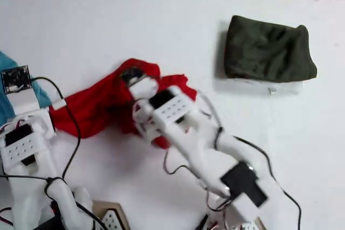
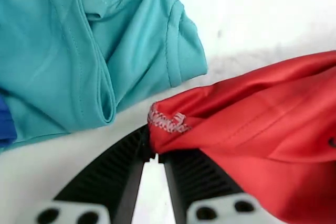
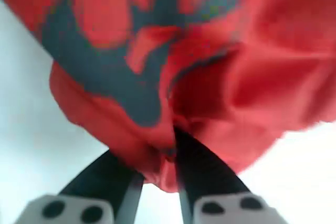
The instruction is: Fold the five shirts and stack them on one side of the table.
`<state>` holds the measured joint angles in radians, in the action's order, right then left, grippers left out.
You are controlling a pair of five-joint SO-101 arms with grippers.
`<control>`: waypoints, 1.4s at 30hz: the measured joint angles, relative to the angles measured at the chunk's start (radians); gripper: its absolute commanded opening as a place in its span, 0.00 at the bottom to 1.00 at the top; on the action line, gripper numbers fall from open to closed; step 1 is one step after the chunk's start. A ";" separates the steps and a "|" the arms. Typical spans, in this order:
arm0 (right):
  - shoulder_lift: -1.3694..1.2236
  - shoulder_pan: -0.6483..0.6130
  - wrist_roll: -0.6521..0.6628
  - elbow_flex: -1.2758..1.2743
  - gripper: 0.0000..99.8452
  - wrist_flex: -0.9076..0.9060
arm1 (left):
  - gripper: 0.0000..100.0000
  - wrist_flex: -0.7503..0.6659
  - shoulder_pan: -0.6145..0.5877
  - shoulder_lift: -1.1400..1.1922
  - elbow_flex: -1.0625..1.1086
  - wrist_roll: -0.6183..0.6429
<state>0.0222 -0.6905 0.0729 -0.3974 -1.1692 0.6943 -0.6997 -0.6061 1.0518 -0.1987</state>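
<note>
Red shirt (image 1: 97,106) lies crumpled at centre-left of the high view on the white table (image 1: 161,25), spread w/ one end toward the left arm at lower left and the other under the right arm, which comes in from lower right to the middle of the frame.

Left gripper (image 2: 155,153): jaws narrow, nipped on a stitched hem corner of the red shirt; rest of the cloth runs off to one side of it. Teal shirt (image 2: 79,40) sits just beside that corner, loose and wrinkled, not touching the fingers; in the high view it peeks in at the left edge. A sliver of blue cloth (image 2: 2,124) shows next to the teal one, too little to say more.

Right gripper (image 3: 170,153): jaws closed on a bunched fold of the red shirt, fabric pinched between the black fingertips.

Dark green shirt (image 1: 267,49) lies folded at upper right of the high view, well apart from the red one and both arms.
</note>
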 measured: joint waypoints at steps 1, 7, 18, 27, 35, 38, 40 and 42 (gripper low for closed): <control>0.034 0.025 0.031 0.000 0.02 -0.011 | 0.03 0.014 0.000 0.000 0.000 0.000; 0.252 0.189 0.299 0.000 0.02 -0.037 | 0.03 0.244 0.132 0.000 -0.083 0.000; 0.517 0.491 0.637 0.000 0.02 0.118 | 0.03 0.695 0.397 0.000 -0.605 0.003; 0.632 0.577 0.647 0.000 0.02 0.087 | 0.15 0.730 0.525 0.000 -0.578 -0.009; 0.651 0.566 0.654 -0.224 0.02 -0.040 | 0.15 0.646 0.535 0.000 -0.299 -0.172; 0.681 0.583 0.654 -0.333 0.02 -0.020 | 0.15 0.643 0.535 0.000 -0.282 -0.212; 0.730 0.615 0.654 -0.377 0.02 0.015 | 0.15 0.640 0.555 0.000 -0.282 -0.253; 0.789 0.647 0.654 -0.384 0.02 0.057 | 0.15 0.634 0.597 0.000 -0.282 -0.290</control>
<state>0.8109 -0.0430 0.7265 -0.7810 -1.1124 1.3280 -0.1028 -0.6061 0.7695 -0.4887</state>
